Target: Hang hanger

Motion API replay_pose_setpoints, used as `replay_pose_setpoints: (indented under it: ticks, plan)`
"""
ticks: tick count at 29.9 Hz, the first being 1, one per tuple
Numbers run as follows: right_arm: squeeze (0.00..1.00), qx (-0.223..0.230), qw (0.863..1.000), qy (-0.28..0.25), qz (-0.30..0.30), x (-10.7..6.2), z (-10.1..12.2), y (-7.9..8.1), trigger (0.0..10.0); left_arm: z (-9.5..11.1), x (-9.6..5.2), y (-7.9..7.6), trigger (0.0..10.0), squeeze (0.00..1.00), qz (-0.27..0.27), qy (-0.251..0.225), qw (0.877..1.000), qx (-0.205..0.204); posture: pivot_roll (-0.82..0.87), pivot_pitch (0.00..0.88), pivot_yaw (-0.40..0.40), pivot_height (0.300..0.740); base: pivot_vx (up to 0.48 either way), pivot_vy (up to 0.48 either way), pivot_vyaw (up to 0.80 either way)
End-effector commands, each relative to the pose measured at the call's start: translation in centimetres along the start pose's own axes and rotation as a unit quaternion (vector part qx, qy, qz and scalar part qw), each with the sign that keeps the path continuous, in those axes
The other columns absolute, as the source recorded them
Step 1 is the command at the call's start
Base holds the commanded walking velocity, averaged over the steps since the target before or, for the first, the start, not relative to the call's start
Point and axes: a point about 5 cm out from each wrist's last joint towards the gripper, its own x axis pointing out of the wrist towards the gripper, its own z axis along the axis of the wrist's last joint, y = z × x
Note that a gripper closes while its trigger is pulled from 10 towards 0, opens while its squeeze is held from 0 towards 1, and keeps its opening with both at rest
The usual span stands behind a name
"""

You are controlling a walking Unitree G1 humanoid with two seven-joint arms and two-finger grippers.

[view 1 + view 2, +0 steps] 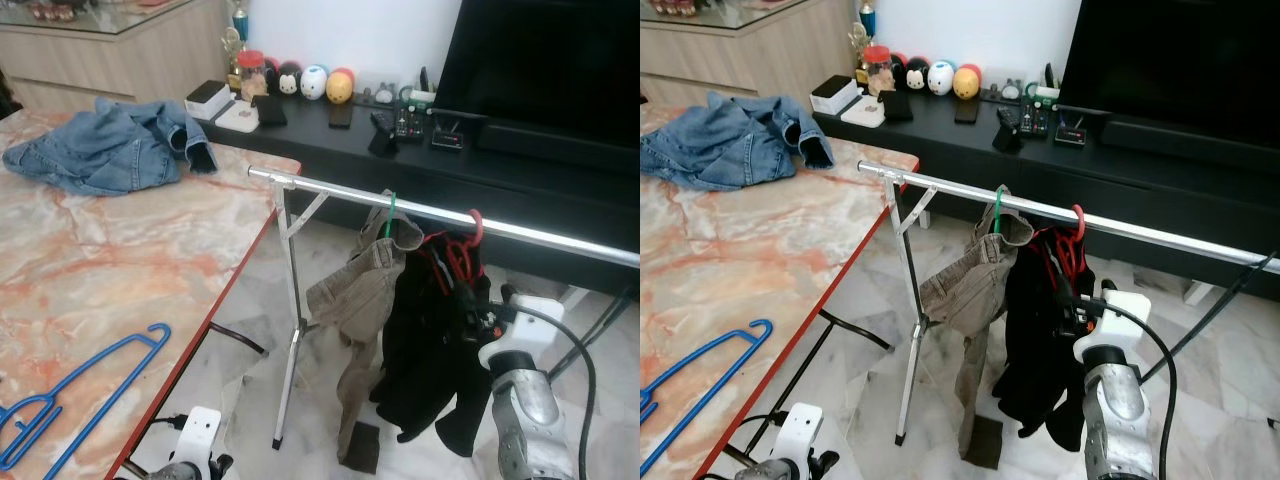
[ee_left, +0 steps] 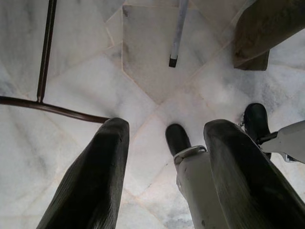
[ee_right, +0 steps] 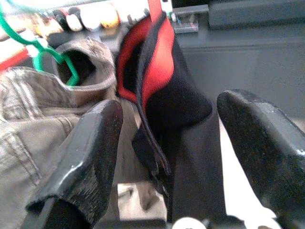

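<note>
Far left on the marble table (image 1: 120,250): a blue hanger (image 1: 75,385) lying flat near the front edge, a crumpled denim jacket (image 1: 105,145) farther back, well apart from it. Below the table's red edge, low over the floor: left hand (image 2: 162,157), fingers (image 2: 93,176) spread wide, nothing between them, pointing down at pale marble floor tiles (image 2: 143,62) with the robot's own black feet beneath. Idle there, beside the table's dark leg brace.

Just right of the table: a silver clothes rail (image 1: 330,190), running from its upright stand (image 1: 290,330) off toward the right. Behind it, a black TV console (image 1: 330,130) carrying small round toys (image 1: 315,82), boxes and remotes, with a large dark screen (image 1: 540,60) above.

On the rail, near its middle: a green hanger (image 1: 391,212) carrying an olive-brown garment (image 1: 365,300), hooked over the bar and drooping toward the floor. Touching it on the right: a red hanger (image 1: 470,235) hooked over the same bar, bearing a black garment with red lining (image 1: 430,340), hanging freely.

Right of and in front of the black garment: right hand (image 3: 167,143), raised on its silver arm to garment height, fingers (image 3: 90,148) parted wide with the black-and-red collar lying in the gap, not pinched. Grip released, pads apart from the cloth on both sides.
</note>
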Motion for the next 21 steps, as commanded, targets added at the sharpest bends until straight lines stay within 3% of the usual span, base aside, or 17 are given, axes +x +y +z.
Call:
replay_pose_setpoints:
  ticks: [1,16,21]
  plan:
    - [0.00,0.011,1.000,0.014,-0.014,0.2,-0.3,-0.3,10.0,-0.5,-0.1,0.2,10.0,0.00,0.005,0.010,1.000,0.000,-0.07,0.015,0.007,0.740,0.000,0.000,0.00]
    - [0.00,0.010,0.999,0.040,-0.012,3.8,1.1,-0.2,10.0,-0.5,-0.1,0.2,10.0,0.00,0.005,0.011,1.000,-0.002,-0.06,0.034,0.010,0.740,0.000,0.000,0.00]
    - [0.00,0.014,1.000,0.012,0.020,4.8,2.5,1.4,10.0,-0.5,-0.1,0.2,10.0,0.00,0.006,0.011,1.000,-0.003,-0.06,0.035,0.011,0.740,0.000,0.000,0.00]
